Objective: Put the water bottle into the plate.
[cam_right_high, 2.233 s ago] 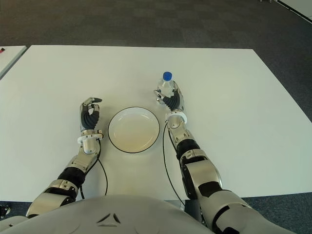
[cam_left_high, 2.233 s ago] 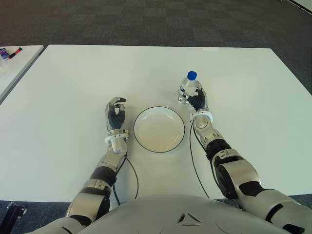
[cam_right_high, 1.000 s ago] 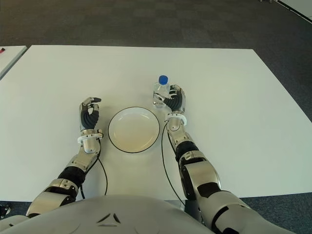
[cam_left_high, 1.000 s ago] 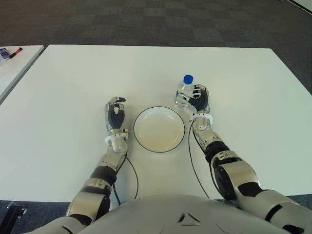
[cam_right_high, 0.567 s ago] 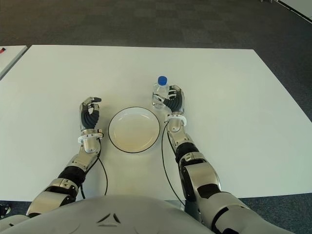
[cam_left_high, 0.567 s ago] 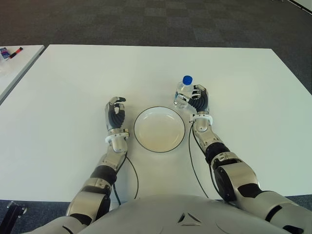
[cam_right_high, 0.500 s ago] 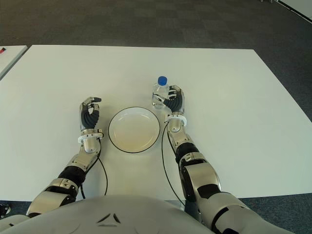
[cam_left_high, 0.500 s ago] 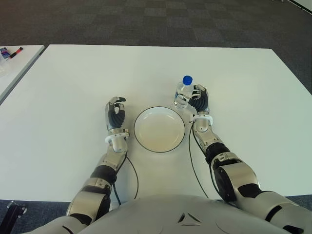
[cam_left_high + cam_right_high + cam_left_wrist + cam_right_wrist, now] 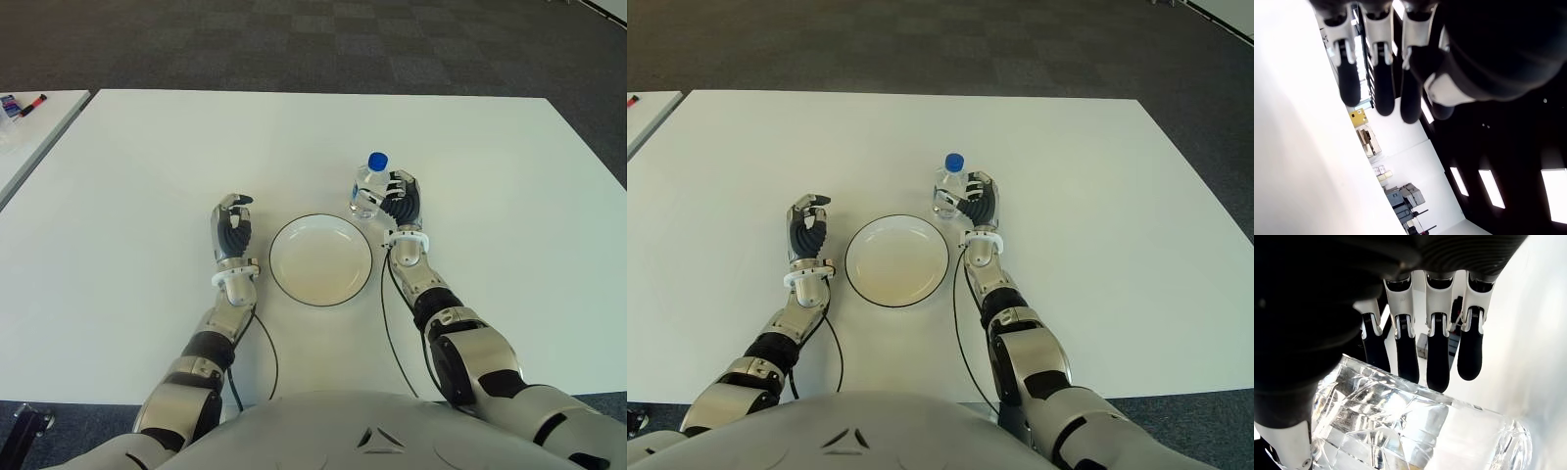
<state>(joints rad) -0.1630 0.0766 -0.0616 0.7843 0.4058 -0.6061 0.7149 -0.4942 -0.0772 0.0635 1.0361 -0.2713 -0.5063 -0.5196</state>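
1. Two hands lay on the white table (image 9: 127,166), one to each side of the plate (image 9: 320,260).
2. To the plate's left, the left hand (image 9: 232,232) held nothing, its fingers (image 9: 1383,88) loosely curled.
3. To the plate's right, the right hand (image 9: 400,204) sat against the water bottle (image 9: 369,186), its fingers (image 9: 1437,357) curled around it.
4. Farthest back, the bottle stood upright on the table just behind the plate's right rim, blue cap up.
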